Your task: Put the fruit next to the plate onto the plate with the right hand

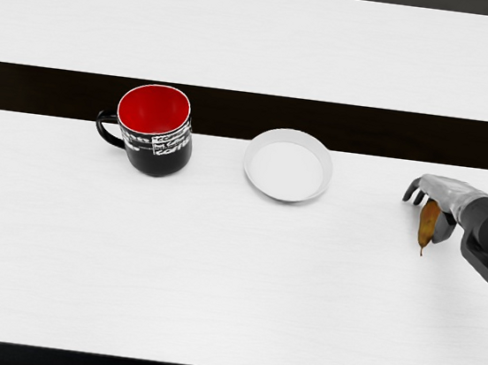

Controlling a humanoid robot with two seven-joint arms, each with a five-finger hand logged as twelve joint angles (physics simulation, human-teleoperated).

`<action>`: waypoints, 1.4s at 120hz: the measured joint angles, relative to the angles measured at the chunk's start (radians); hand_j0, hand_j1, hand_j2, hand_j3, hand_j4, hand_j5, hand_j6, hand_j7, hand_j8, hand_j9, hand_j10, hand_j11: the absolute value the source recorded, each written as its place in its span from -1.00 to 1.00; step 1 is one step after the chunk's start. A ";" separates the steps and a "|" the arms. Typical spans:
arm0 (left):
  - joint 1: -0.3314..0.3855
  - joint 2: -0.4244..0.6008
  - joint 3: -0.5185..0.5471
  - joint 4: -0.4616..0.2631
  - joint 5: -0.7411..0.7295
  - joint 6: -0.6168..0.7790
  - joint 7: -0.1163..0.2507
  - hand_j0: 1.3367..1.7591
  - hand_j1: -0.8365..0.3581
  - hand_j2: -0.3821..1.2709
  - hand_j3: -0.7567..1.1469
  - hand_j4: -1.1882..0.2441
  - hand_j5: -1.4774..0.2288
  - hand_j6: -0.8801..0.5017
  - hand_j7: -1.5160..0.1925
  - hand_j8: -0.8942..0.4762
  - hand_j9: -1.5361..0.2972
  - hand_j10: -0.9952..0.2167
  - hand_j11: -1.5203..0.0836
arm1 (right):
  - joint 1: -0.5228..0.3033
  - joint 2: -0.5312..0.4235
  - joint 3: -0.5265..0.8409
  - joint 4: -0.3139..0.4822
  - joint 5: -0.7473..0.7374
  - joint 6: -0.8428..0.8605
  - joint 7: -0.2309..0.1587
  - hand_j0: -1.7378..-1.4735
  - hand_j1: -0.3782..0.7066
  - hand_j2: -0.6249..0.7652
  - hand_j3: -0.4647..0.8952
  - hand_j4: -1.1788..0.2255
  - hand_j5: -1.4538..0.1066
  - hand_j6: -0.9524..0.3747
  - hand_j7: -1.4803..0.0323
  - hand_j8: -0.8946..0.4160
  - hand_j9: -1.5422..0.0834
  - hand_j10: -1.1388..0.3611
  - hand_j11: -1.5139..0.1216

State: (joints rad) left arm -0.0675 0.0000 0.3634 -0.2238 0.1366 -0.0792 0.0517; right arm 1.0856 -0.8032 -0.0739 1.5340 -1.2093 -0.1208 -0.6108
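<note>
Head view: one slim brown fruit [429,223] is clasped in the curled right hand [443,194], right of one round white plate [284,195] and one black mug [154,149].

Slender brown-yellow fruit [428,225], thin tip down — well right of white plate [288,164]

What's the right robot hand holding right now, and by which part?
The right robot hand grips the brown fruit by its upper end; its thin tip points down, free of the fingers.
</note>
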 joint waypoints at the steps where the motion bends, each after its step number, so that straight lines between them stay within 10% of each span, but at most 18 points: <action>1: 0.000 0.000 0.000 0.000 0.000 0.000 0.000 0.52 0.98 -0.54 -0.21 0.66 0.73 0.27 0.77 0.30 0.68 0.64 0.90 | 0.000 0.000 0.000 0.000 0.000 0.000 0.000 -0.40 -0.07 -0.14 -0.32 0.09 0.17 -0.19 0.25 -0.20 0.24 -0.04 0.19; 168: 0.000 0.000 0.000 -0.017 0.000 0.000 0.000 0.52 0.98 -0.54 -0.21 0.66 0.73 0.27 0.77 0.31 0.68 0.64 0.90 | -0.001 0.001 -0.001 -0.002 -0.016 -0.025 0.001 -0.40 0.17 0.55 -0.32 -0.21 -0.17 -0.51 -0.11 -0.30 -0.11 -0.19 -0.15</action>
State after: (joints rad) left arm -0.0675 0.0000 0.3632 -0.2407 0.1367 -0.0791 0.0516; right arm 1.0845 -0.8020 -0.0749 1.5322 -1.2257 -0.1455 -0.6103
